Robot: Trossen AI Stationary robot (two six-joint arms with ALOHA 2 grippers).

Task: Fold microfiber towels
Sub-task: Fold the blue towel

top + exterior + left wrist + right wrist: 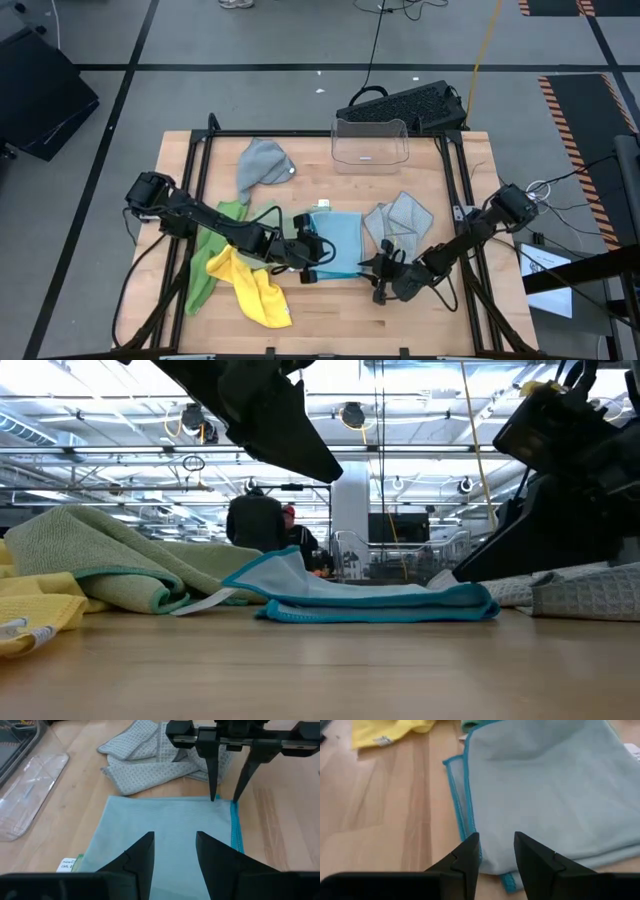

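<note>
Light blue towel (340, 238) with teal edging, yellow towel (255, 290), grey waffle-weave towel (400, 218), green towel (205, 262)

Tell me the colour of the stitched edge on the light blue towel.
Teal, darker than the light blue towel itself; the right wrist view shows it best.

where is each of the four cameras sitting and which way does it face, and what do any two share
High view: above the table, looking straight down; both arms, left gripper and right gripper at the light blue towel.
Low view: at table-top height, looking level across into the room; dark arm parts hang above.
Left wrist view: on the left arm, facing the right gripper across the towel; own open fingers below.
Right wrist view: on the right arm, facing the towel's teal edge; own open fingers.
All four share the light blue towel.
</note>
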